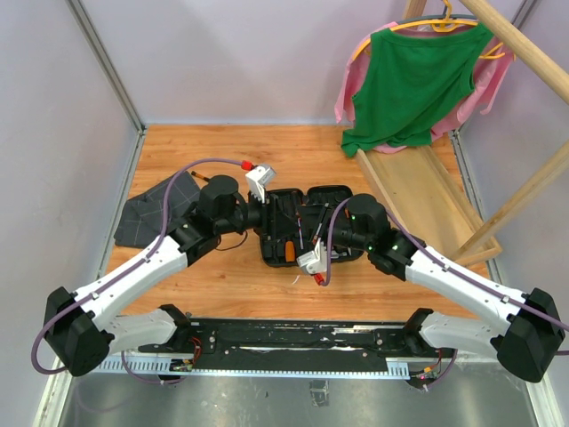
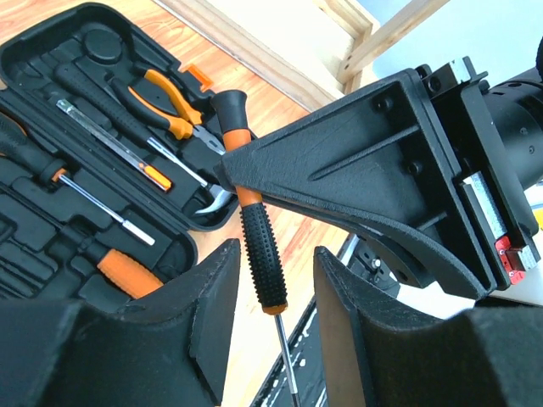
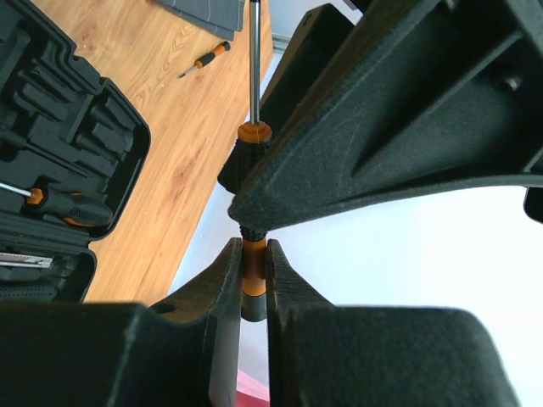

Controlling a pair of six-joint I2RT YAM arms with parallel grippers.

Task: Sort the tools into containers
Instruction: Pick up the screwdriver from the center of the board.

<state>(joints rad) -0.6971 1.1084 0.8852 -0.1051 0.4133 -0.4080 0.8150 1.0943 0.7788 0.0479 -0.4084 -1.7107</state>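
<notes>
Above the open black tool case (image 1: pixel 331 197), the container, my two grippers meet. My right gripper (image 3: pixel 254 273) is shut on the orange end of a screwdriver (image 2: pixel 263 254) with a black studded handle. My left gripper (image 2: pixel 276 305) is open, its fingers (image 2: pixel 212 314) on either side of that handle with a gap on both sides. The steel shaft (image 3: pixel 254 59) points away past the left fingers. In the case lie orange-black pliers (image 2: pixel 165 97), a black-handled hammer (image 2: pixel 93 89) and thin screwdrivers (image 2: pixel 85 191). The case's moulded slots (image 3: pixel 59 144) also show in the right wrist view.
A small orange-black screwdriver (image 3: pixel 204 59) lies loose on the wooden table beside the dark grey cloth (image 1: pixel 151 209). A long wooden tray (image 1: pixel 418 191) leans at the back right under a green shirt (image 1: pixel 413 80). A black rail (image 1: pixel 293 338) runs along the near edge.
</notes>
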